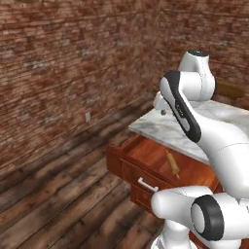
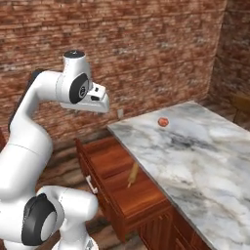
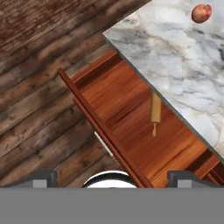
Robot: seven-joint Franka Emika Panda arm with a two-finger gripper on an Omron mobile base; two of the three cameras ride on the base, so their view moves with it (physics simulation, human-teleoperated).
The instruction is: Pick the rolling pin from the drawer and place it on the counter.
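The rolling pin [image 3: 155, 109] lies on the floor of the open drawer [image 3: 109, 100], close under the edge of the counter [image 3: 175, 65]. It is a slim tan cylinder with thin pegs, also seen as the rolling pin [image 2: 133, 175] and rolling pin [image 1: 172, 164]. The drawer [image 2: 117, 161] is pulled far out from the counter [image 2: 195, 156], its bar handle [image 2: 90, 184] facing the robot. My gripper [image 2: 100, 107] hangs high above the drawer, well clear of the pin. In the hand view the gripper [image 3: 113, 179] is open, its fingertips [image 3: 41, 177] wide apart and nothing between them.
A small round reddish-orange object [image 2: 163, 122] sits on the marble near the far corner. A brick wall stands behind. Dark wooden floor planks [image 3: 39, 109] stretch beside the drawer front [image 1: 141, 177]. The robot's own arm [image 1: 194, 121] hides part of the counter [image 1: 163, 130].
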